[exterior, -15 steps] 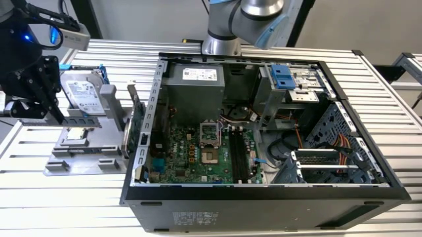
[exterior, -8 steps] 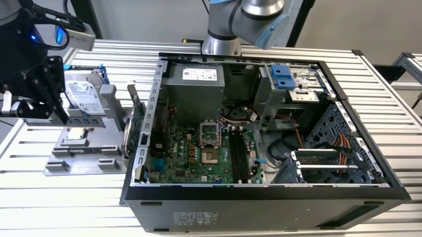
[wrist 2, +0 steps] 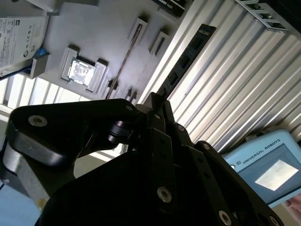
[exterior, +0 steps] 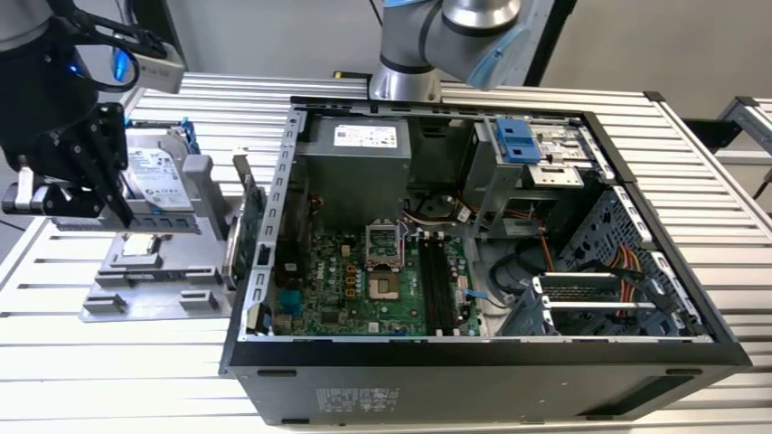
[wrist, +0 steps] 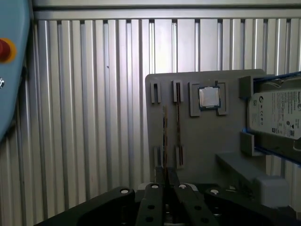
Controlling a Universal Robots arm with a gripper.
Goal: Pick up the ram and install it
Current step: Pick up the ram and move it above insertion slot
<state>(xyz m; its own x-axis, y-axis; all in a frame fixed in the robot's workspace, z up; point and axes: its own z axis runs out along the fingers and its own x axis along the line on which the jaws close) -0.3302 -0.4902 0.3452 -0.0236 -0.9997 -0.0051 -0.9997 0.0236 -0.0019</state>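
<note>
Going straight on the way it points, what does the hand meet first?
Most likely the grey holder, beyond the ram already in the claw; depth is unclear.

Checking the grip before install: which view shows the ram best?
The second wrist view: the ram shows its flat dark face, reaching out from the claw. The first wrist view shows it edge-on, a thin line; the exterior view, a narrow strip under the claw.
</note>
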